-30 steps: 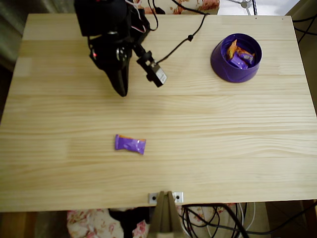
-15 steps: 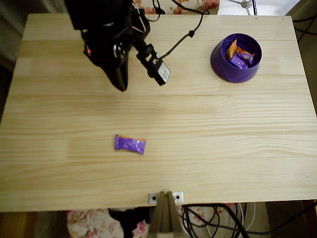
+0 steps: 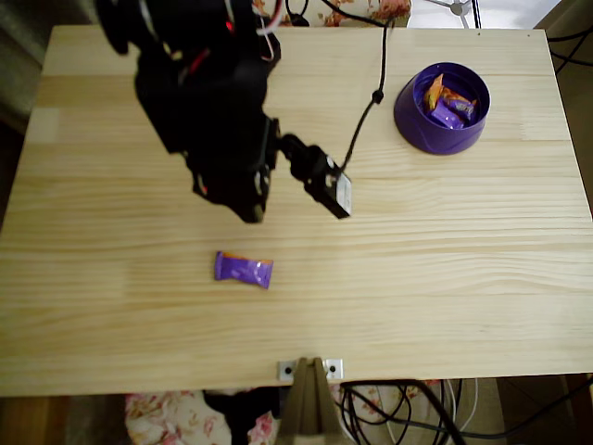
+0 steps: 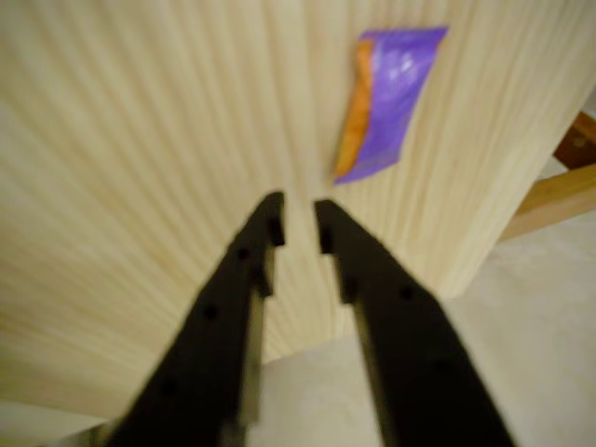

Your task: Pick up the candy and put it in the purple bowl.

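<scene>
One second on, the gripper (image 4: pixel 298 214) has swung from the table's (image 3: pixel 445 278) far edge to just short of the candy (image 3: pixel 244 270), jaws barely parted, empty; the approach looks underway, the purple bowl (image 3: pixel 412 116) well apart.

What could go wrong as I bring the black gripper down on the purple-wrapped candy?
The gripper has only a narrow gap between its fingers, and the flat purple-wrapped candy lies ahead and off to the right in the wrist view; descending now could miss it or nudge it. The purple plastic bowl already holds candies, so a careless drop might bounce out.
</scene>
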Controlling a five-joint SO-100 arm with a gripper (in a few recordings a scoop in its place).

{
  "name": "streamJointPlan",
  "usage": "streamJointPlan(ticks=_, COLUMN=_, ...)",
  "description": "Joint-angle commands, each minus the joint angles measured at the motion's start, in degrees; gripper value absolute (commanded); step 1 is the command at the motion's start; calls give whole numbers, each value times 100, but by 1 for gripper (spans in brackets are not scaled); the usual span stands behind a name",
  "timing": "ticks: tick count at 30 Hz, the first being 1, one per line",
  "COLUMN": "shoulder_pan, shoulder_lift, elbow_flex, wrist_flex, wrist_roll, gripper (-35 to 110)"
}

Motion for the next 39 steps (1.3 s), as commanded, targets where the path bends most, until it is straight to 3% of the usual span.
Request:
streamJointPlan(ticks=1, shoulder_pan=0, shoulder_lift=-229, elbow_flex=-747, wrist_flex=-105, wrist_roll=97, gripper=16)
streamJointPlan(ticks=13, shoulder_pan=352, shoulder_lift=-1696, elbow_flex=-1828, wrist_flex=-105, wrist_roll=369, gripper=33)
streamJointPlan(ticks=39, shoulder_pan=457, shoulder_lift=-2505, elbow_flex=-2408, wrist_flex=422, wrist_roll=264, gripper=35)
